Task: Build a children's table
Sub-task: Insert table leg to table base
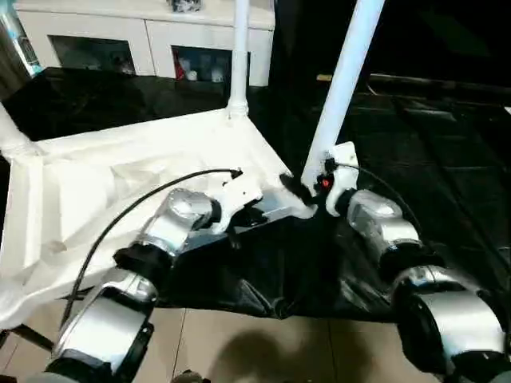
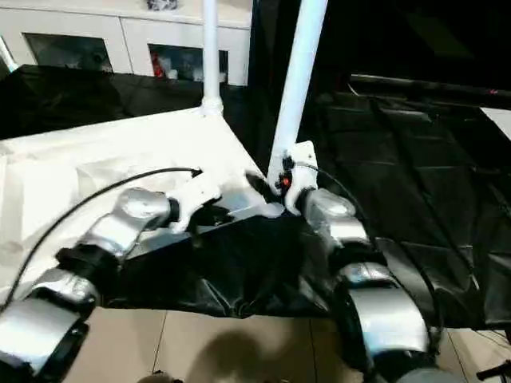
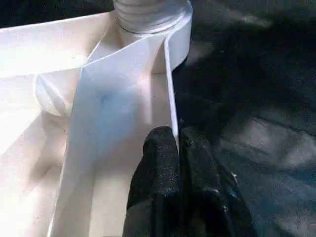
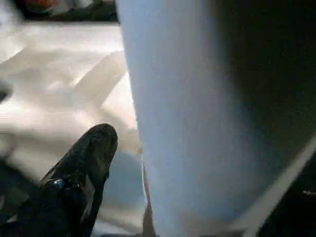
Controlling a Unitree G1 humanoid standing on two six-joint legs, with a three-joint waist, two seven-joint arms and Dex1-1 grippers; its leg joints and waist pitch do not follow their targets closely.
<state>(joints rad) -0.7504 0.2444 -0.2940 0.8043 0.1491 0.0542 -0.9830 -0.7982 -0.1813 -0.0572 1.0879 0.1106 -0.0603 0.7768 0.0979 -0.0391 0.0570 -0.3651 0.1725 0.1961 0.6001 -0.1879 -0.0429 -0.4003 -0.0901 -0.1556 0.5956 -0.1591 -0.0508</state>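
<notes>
Fingers first: the left gripper (image 3: 177,148) has its two black fingers (image 3: 158,168) pressed together on the thin side wall of the white table top (image 1: 120,175), pinching that rim edge between them. So it's clamped on the table itself, close to the corner where a threaded leg base sits in its round socket.

The right gripper (image 1: 307,190) is at the bottom of the near leg (image 1: 345,80), right by the corner of the top. In the right wrist view one black finger (image 4: 91,153) sits beside the fat white leg with a visible gap between them, not touching it. The other finger isn't visible there, so honestly I can't tell how far apart the pair is, but nothing's gripped.

Moving outward: the table top lies upside down, ribbed underside facing up, on a black sheet (image 1: 415,159) spread over a work table. The near leg leans to the right as it rises out of the picture. A second leg (image 1: 239,56) stands upright in the far corner socket, and another white leg base (image 1: 12,136) pokes up at the far left corner.

Behind all that there's a white cabinet (image 1: 152,40) with glass doors. A black cable (image 1: 136,203) loops over the left forearm (image 1: 172,223). Pale floor tiles (image 1: 263,343) show in front of the sheet.
</notes>
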